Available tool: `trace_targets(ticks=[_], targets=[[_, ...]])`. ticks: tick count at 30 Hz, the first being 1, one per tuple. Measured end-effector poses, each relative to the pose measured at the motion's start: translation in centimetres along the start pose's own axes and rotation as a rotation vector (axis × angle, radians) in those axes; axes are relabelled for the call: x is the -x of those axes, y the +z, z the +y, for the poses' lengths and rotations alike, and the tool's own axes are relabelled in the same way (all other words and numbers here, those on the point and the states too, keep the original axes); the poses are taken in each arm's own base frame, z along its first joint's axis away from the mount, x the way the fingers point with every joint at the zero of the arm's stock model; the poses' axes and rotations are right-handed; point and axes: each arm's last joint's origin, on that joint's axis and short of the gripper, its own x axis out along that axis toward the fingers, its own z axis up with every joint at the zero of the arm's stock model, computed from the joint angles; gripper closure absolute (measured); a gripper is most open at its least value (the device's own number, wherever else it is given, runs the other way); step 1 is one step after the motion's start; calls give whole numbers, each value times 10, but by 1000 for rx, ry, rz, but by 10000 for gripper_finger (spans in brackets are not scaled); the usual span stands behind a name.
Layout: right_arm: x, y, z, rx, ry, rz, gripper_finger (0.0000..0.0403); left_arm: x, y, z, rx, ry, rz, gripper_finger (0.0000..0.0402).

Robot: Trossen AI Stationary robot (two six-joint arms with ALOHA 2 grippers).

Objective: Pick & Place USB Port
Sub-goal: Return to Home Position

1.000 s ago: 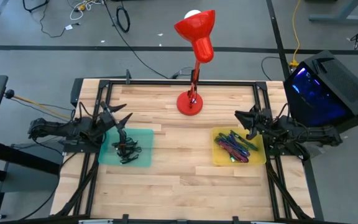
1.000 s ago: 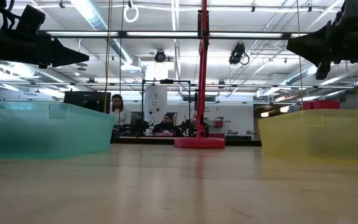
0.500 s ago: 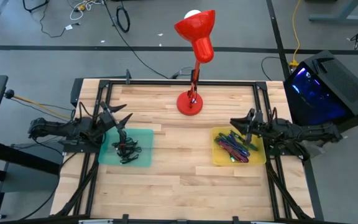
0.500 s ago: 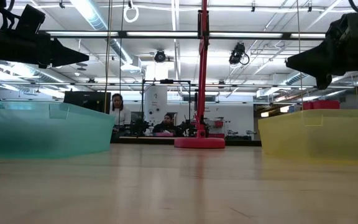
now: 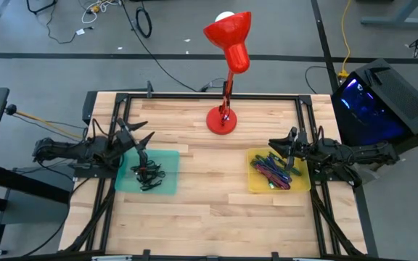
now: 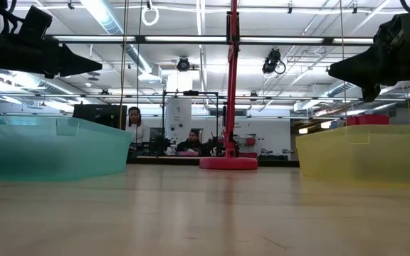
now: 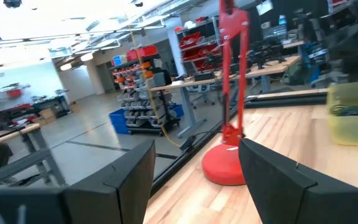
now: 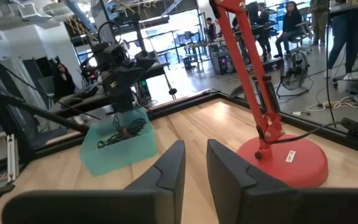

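A yellow tray (image 5: 300, 181) on the table's right side holds a heap of coloured USB cables (image 5: 271, 172). A teal tray (image 5: 167, 183) on the left holds black cables (image 5: 148, 174) lying on its floor. My right gripper (image 5: 279, 140) hovers above the yellow tray's far edge with its fingers narrowly open (image 8: 195, 165), pointing toward the table's left. My left gripper (image 5: 142, 135) waits above the teal tray's far left corner, open wide (image 7: 196, 162). Neither holds anything.
A red desk lamp stands with its round base (image 5: 221, 120) at the table's far middle, between the trays, and its shade (image 5: 231, 35) high above. Bare wood lies between the two trays and along the near edge. People sit at desks in the room beyond (image 6: 135, 124).
My right gripper has moved a little toward the table's left, out over the yellow tray's far edge, has come slightly lower, and has turned about its wrist. The trays and cables have stayed put.
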Motion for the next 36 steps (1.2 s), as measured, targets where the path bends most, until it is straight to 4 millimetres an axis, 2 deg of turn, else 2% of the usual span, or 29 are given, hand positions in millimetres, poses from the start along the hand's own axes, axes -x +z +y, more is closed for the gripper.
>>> trace_targets(ticks=[10, 15, 20, 24, 26, 28, 33, 36], targets=[[0, 0, 0, 0, 0, 0, 333, -6, -3, 12, -16, 149, 31, 164], [0, 0, 0, 0, 0, 0, 333, -6, -5, 16, -177, 265, 95, 164], [0, 0, 0, 0, 0, 0, 333, -5, -5, 18, -194, 331, 126, 164], [0, 0, 0, 0, 0, 0, 333, -6, -5, 17, 93, 307, 68, 164], [0, 0, 0, 0, 0, 0, 333, -7, -7, 14, 231, 227, 51, 164], [0, 0, 0, 0, 0, 0, 333, -8, -7, 10, 289, 50, 32, 164], [0, 0, 0, 0, 1, -1, 333, -2, -5, -8, 209, -674, -62, 164], [0, 0, 0, 0, 0, 0, 333, 4, -2, -13, 162, -956, -155, 164]])
